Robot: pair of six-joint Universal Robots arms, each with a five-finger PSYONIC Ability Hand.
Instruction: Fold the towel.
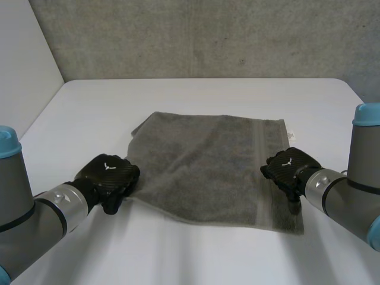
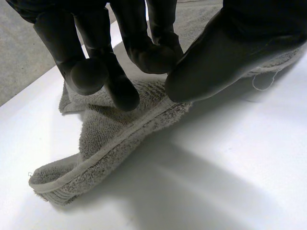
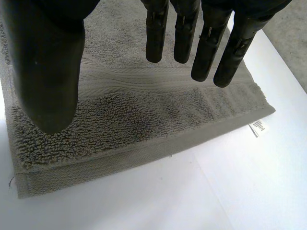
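left hand fingers pinch towel edge | right hand fingers straight over towel, empty | white table beneath

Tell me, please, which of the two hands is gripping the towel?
The left hand: its thumb and curled fingers pinch the hemmed edge of the towel near a corner. The right hand has straight fingers over the other end.

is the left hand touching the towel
Touching. The left wrist view shows the left hand pinching the towel at its hemmed edge, between thumb and fingers.
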